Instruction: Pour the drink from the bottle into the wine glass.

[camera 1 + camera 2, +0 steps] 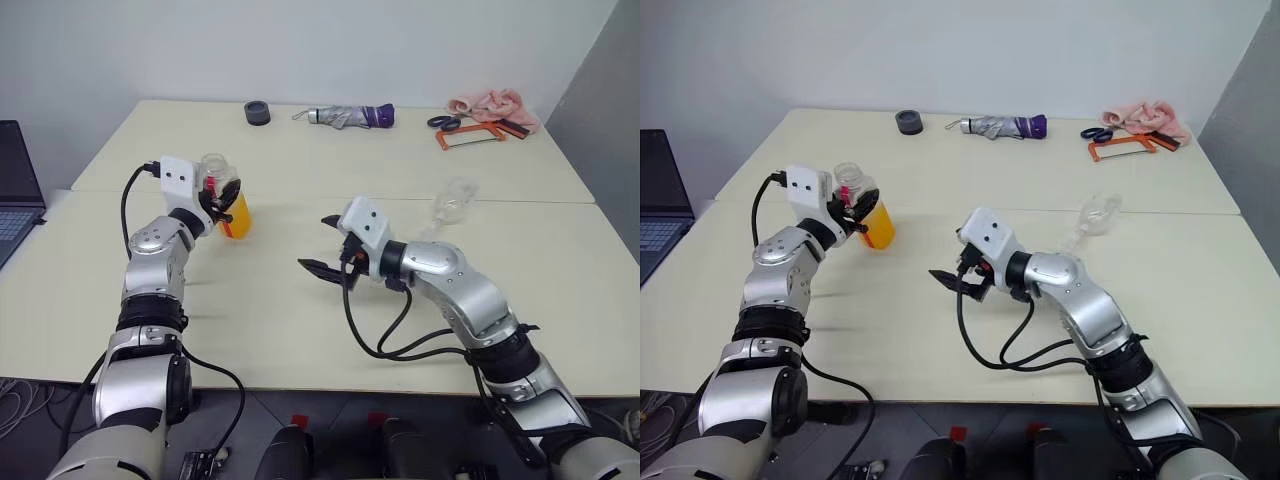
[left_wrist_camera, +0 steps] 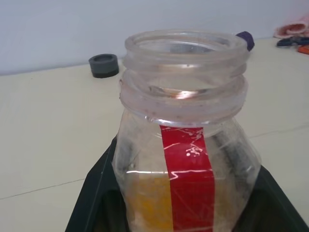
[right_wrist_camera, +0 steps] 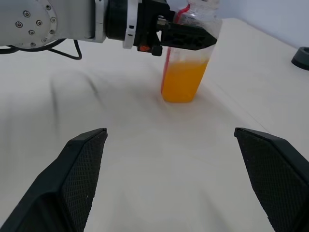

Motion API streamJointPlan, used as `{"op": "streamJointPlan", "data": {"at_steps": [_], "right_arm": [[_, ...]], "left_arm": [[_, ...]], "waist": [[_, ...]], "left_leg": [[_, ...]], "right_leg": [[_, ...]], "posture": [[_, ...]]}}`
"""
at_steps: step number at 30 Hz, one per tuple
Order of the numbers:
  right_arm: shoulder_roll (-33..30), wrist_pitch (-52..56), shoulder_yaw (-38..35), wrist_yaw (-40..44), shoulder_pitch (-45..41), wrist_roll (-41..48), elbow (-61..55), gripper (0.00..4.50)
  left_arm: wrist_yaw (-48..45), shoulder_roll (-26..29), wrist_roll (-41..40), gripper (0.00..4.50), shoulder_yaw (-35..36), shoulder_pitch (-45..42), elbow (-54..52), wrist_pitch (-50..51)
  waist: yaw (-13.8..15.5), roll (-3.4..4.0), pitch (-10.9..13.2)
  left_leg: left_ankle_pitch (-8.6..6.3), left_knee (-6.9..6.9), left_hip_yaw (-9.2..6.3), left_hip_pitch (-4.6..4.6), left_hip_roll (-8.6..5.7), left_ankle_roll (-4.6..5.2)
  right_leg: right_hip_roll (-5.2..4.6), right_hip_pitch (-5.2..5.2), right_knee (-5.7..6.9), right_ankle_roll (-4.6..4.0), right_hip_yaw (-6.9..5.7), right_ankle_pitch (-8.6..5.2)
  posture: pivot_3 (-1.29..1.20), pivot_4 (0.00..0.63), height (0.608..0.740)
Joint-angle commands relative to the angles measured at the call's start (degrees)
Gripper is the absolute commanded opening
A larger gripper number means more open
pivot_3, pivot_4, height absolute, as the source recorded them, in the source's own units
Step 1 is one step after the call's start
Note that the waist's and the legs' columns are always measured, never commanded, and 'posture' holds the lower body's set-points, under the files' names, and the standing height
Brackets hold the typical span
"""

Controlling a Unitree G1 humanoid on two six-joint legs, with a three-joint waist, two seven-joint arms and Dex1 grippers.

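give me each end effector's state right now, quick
left end effector: closed on the bottle
right end effector: open, holding nothing

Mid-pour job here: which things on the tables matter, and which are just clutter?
Job: bottle with orange drink, held by left gripper; wine glass; right gripper, open.
Lying about: black roll, folded umbrella, scissors, pink cloth, laptop.

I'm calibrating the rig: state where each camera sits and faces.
Head eyes: look forward and down on the table, both arms, bottle, wine glass.
Left wrist: along the left gripper, bottle's open mouth close.
Right wrist: along the open right gripper, facing bottle and drink.
Shared: the bottle.
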Motion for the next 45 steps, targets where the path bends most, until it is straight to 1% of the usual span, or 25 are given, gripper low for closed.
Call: {"op": "streamJointPlan", "data": {"at_steps": [1,3,4,9,10,18,27,29,32,36,38,41,43,45], "right_arm": [[0.6,-1.3,-0.1,0.7,-1.5,-1.0,-0.5,4.50],[0.8,-1.3,-0.1,1.0,-1.5,-1.3,-0.7,4.50],[0.9,-1.2,-0.1,1.1,-1.5,-1.4,-0.8,4.50],[1.1,-0.7,-0.3,1.5,-0.8,-1.9,-1.6,4.50],[1.1,-0.6,-0.3,1.5,-0.6,-2.0,-1.8,4.50],[-0.7,1.6,-0.3,2.1,3.1,-1.6,-5.4,4.50],[-3.6,5.5,-2.2,1.3,8.9,-0.7,-11.3,4.50],[-4.1,8.5,-4.8,0.4,11.5,1.0,-13.9,4.50],[-4.1,12.8,-10.2,-1.0,14.3,4.5,-17.5,4.50],[-2.1,21.7,-22.6,-5.4,14.6,11.6,-20.3,4.50],[-1.4,28.1,-29.6,-8.1,12.5,14.9,-20.1,4.50],[-3.7,37.7,-37.9,-10.7,7.1,17.8,-15.7,4.50],[-4.9,41.1,-42.0,-11.4,3.5,19.3,-10.8,4.50],[-6.6,42.4,-45.0,-12.9,-0.1,18.7,-4.1,4.50]], "left_arm": [[1.5,0.7,0.3,1.79,1.1,-1.9,1.5,-1.7],[1.5,0.2,-0.7,2.53,1.6,-2.0,2.2,-1.7],[1.3,0.0,-0.8,2.79,1.6,-1.9,2.2,-2.0],[1.6,-0.5,-0.4,4.41,1.7,-0.9,1.9,-3.3],[1.6,-0.5,-0.3,4.46,1.6,-0.7,1.8,-3.4],[1.9,-1.1,0.5,4.46,0.7,5.3,-2.8,-4.0],[7.2,-2.3,1.7,4.46,1.3,14.7,-12.2,-5.2],[7.2,-2.2,1.6,4.46,1.2,19.1,-17.0,-4.4],[4.1,-1.7,-0.7,4.46,1.3,25.2,-24.2,-1.3],[-1.0,0.2,-4.8,4.46,1.9,31.2,-33.5,4.0],[-6.0,1.8,-8.8,4.46,1.3,34.3,-39.3,8.4],[-15.8,6.2,-14.1,4.46,-1.8,38.1,-47.9,15.3],[-19.6,8.5,-16.2,4.46,-2.9,38.0,-50.4,18.5],[-23.8,10.9,-17.2,4.46,-4.3,36.5,-51.7,20.2]], "waist": [[0.0,0.00,0.0],[-0.2,0.00,0.0],[-0.3,0.00,0.0],[-0.5,0.00,0.0],[-0.5,0.00,0.0],[-0.8,0.00,0.0],[-0.8,-0.01,0.0],[-0.8,-0.02,0.0],[-0.6,-0.02,0.0],[-0.3,-0.02,0.0],[-0.2,-0.02,0.0],[-0.2,0.02,0.0],[-0.1,0.04,0.0],[-0.1,0.05,0.0]], "left_leg": [[0.00,0.00,0.00,0.00,-0.01,0.00],[0.00,0.00,0.01,0.02,-0.02,0.00],[0.00,0.00,0.00,0.02,-0.02,0.01],[0.00,0.00,0.01,0.02,-0.02,0.00],[0.00,0.00,0.01,0.02,-0.02,0.00],[0.00,-0.03,-0.03,0.02,0.02,0.00],[-0.01,-0.03,-0.04,0.02,0.08,0.02],[-0.02,-0.04,-0.04,0.02,0.10,0.03],[-0.02,-0.07,-0.02,0.02,0.10,0.03],[-0.12,-0.07,-0.06,0.04,0.11,0.21],[-0.13,-0.07,-0.09,0.05,0.13,0.23],[-0.13,-0.09,-0.01,0.11,0.09,0.24],[-0.13,-0.10,0.02,0.12,0.08,0.24],[-0.14,-0.12,0.03,0.17,0.08,0.25]], "right_leg": [[0.00,0.00,0.01,0.00,0.00,0.00],[0.04,0.00,0.02,0.00,0.00,0.00],[0.07,0.00,0.02,0.00,-0.01,0.00],[0.10,0.00,0.03,0.00,-0.01,0.00],[0.10,0.00,0.03,-0.01,-0.01,0.00],[0.08,-0.01,0.04,-0.01,-0.01,0.00],[0.03,-0.02,0.04,-0.01,0.00,0.00],[0.01,-0.02,0.04,-0.01,0.02,0.00],[-0.11,-0.01,0.01,-0.01,0.05,0.00],[-0.13,0.02,0.05,-0.01,0.01,0.00],[-0.10,0.06,0.05,-0.01,-0.02,0.00],[-0.03,0.10,0.05,-0.01,0.03,0.00],[-0.02,0.11,0.05,-0.01,0.04,0.00],[0.04,0.15,0.04,-0.01,0.02,0.00]], "posture": [[0.00,0.150,0.740],[0.00,0.150,0.740],[0.00,0.150,0.740],[0.00,0.150,0.740],[0.00,0.150,0.740],[0.00,0.150,0.740],[0.00,0.150,0.740],[0.00,0.150,0.740],[0.00,0.150,0.740],[0.00,0.150,0.740],[0.00,0.150,0.740],[0.00,0.150,0.740],[0.00,0.150,0.740],[0.00,0.150,0.740]]}}
